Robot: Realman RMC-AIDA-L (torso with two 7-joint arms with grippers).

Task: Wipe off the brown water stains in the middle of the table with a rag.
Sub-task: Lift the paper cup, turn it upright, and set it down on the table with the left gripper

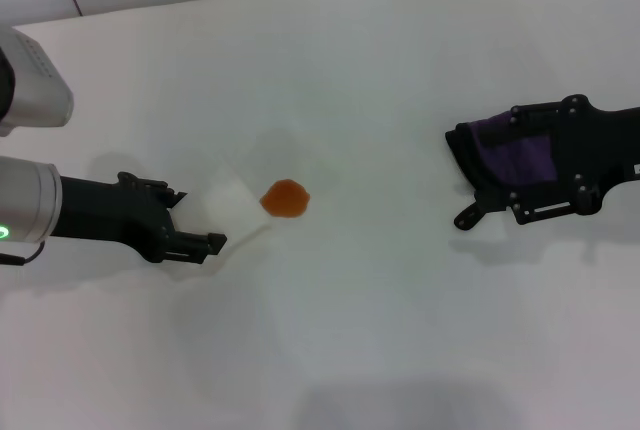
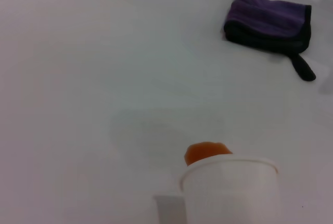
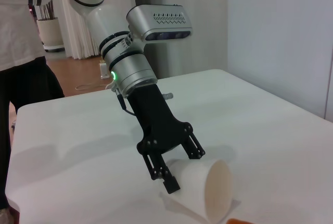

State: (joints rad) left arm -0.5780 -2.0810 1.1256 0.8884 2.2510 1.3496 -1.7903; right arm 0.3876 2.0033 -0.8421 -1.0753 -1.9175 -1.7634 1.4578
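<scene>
Two arms: both reach in over the white surface (image 1: 400, 70), one from each side in the head view.
Left end effector (image 1: 195, 230): at about 9 o'clock from the stain, low over the surface. The right wrist view shows its fingers (image 3: 164, 174) spread around a white plastic cup (image 3: 205, 193) lying on its side; whether they press the cup cannot be told.
Cup: tipped over, its open mouth facing the stain, just beside it. In the head view it is faint against the surface (image 1: 235, 195), between the left end effector and the stain.
Stain (image 1: 285, 198): one small orange-brown blob near the middle of the surface, just at 3 o'clock from the cup mouth. In the left wrist view it peeks over the cup rim (image 2: 207, 152).
Rag (image 1: 515, 155): folded purple cloth with black edging, well apart from the stain at about 3 o'clock, lying flat on the surface. Its black loop tab (image 2: 303, 69) sticks out at one corner.
Right end effector (image 1: 525, 165): directly over the rag, covering much of it in the head view. It is open, not gripping the rag.
</scene>
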